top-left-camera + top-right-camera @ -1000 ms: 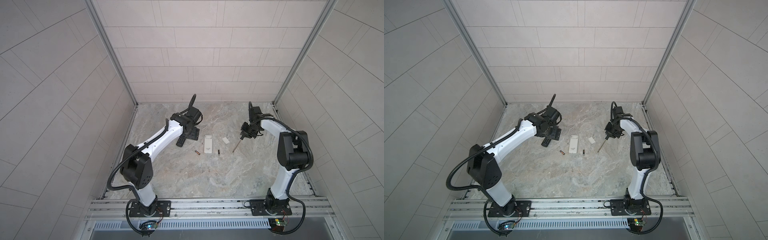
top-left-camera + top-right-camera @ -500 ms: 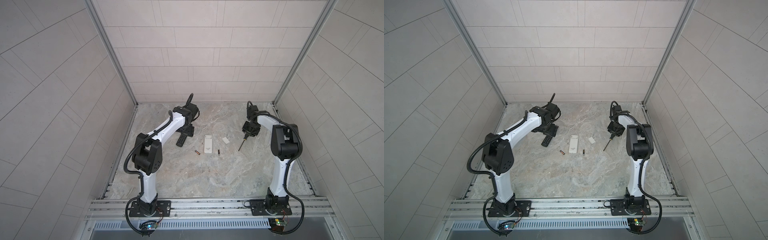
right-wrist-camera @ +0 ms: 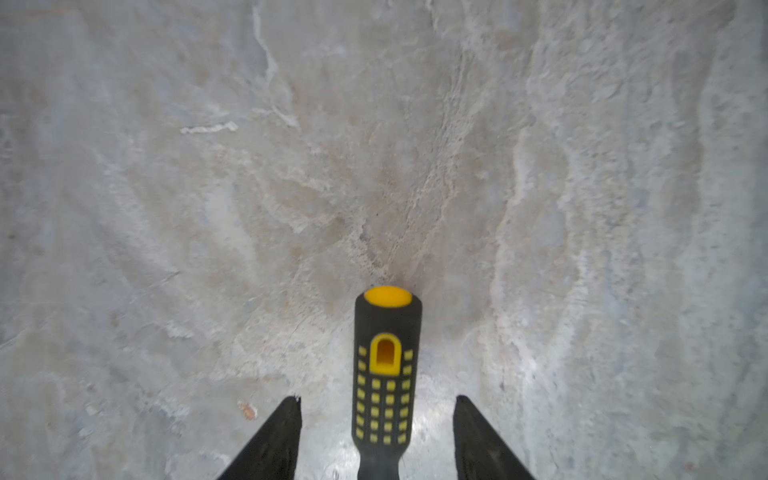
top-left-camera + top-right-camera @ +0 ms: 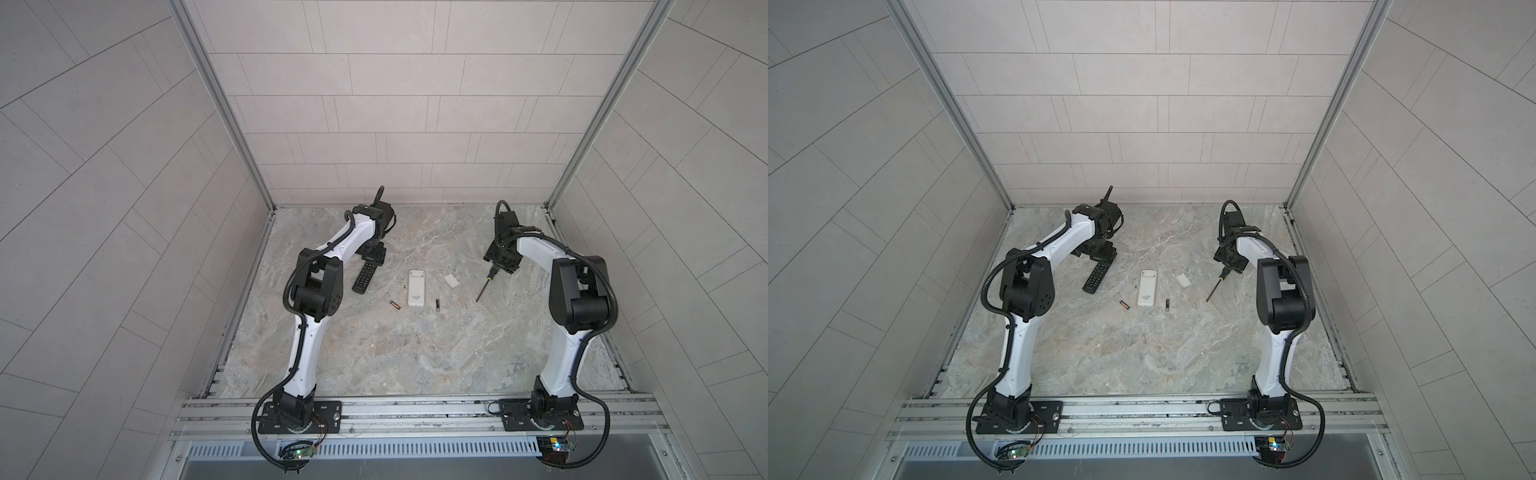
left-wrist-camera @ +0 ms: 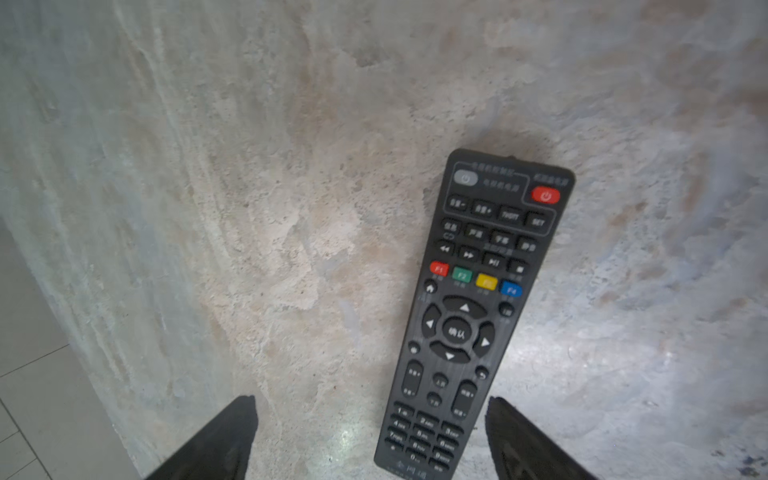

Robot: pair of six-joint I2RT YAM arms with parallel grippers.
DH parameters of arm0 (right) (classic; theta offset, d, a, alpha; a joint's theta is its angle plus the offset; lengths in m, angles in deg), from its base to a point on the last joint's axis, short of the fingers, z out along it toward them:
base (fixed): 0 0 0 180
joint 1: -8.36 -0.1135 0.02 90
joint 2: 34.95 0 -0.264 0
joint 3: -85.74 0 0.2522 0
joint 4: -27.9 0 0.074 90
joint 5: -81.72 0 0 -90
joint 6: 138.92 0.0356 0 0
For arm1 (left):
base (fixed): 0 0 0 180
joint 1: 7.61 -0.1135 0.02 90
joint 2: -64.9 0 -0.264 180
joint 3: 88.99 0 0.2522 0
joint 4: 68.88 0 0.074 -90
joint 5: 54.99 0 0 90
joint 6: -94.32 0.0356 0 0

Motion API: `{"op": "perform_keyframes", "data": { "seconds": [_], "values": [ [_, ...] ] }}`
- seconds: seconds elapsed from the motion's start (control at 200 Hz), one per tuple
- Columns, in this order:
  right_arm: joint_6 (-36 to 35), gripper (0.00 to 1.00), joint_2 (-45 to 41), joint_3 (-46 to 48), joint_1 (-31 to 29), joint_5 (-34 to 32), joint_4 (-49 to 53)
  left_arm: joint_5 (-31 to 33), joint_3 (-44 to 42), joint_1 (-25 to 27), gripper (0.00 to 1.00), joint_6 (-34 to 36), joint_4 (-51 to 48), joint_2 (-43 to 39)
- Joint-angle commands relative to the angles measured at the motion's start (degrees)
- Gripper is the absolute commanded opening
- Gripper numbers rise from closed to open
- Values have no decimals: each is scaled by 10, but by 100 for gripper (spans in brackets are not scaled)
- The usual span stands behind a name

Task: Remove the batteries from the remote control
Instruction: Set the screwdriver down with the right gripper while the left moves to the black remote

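Note:
The white remote control (image 4: 416,288) (image 4: 1148,287) lies mid-table. Two batteries, black with a copper end, lie loose beside it: one on its left (image 4: 395,305) (image 4: 1125,306) and one on its right (image 4: 437,305) (image 4: 1167,304). My left gripper (image 4: 372,254) (image 5: 370,401) is open above the far end of a black remote (image 4: 367,277) (image 5: 473,316), not touching it. My right gripper (image 4: 501,266) (image 3: 378,398) is open, and the black-and-yellow screwdriver (image 4: 485,287) (image 3: 384,374) lies on the table between its fingers with a gap on each side.
A small white cover piece (image 4: 451,280) (image 4: 1183,280) lies between the white remote and the screwdriver. Metal rails (image 4: 266,232) edge the marble table (image 4: 415,353) on both sides, and tiled walls close in left, right and behind.
My right gripper has opened and let go of the screwdriver, which now rests on the table. Both arms still reach over the table with their elbows raised. The left gripper stays open.

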Motion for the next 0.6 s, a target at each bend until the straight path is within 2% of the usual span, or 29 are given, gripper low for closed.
{"op": "perform_keyframes", "data": {
  "seconds": [0.0, 0.21, 0.33, 0.435, 0.595],
  "values": [
    [-10, 67, -34, 21, -11, -20, -19, -7, 33, 1, 92, 26, -27, 24],
    [-24, 70, -75, 61, -51, -55, -16, 12, 82, 1, 90, 19, -45, 87],
    [-24, 70, -90, 61, -66, -56, -3, 8, 103, 2, 83, 16, -52, 115],
    [-27, 70, -102, 60, -73, -60, 7, 3, 99, 1, 75, 11, -53, 117],
    [-34, 70, -115, 58, -78, -59, 16, -4, 81, 1, 73, -7, -48, 104]
  ]
}}
